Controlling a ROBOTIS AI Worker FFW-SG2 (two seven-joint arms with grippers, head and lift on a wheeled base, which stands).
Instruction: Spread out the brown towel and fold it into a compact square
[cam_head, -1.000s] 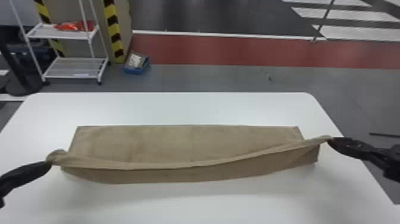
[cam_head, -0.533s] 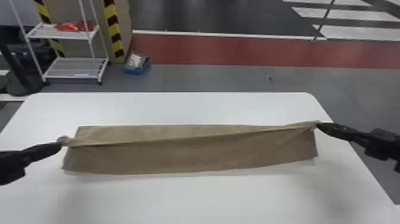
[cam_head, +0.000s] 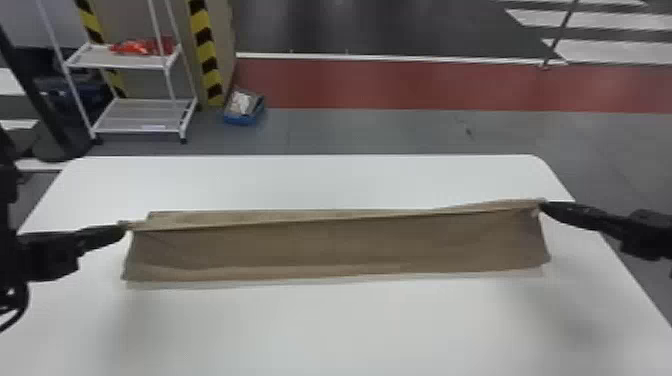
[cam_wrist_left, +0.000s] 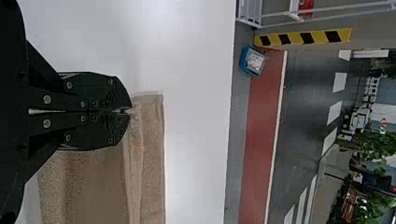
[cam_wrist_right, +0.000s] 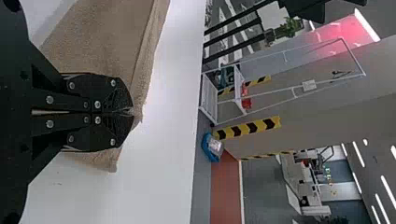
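Observation:
The brown towel stretches as a long strip across the table, its upper edge held up at both ends and its near part hanging toward the table's front. At its left end is my left gripper; at its right end, my right gripper. The left wrist view has the left gripper shut on a corner of the towel. In the right wrist view, the right gripper is likewise shut on the towel at its other end. A narrow far strip of towel lies behind the lifted edge.
The white table shows bare surface in front of and behind the towel. Beyond it on the floor stand a white wire shelf and a blue box, both off the table.
Both grippers have moved away from the robot toward the table's far side, carrying the held edge over the flat towel. More of the near hanging part shows and less of the far part.

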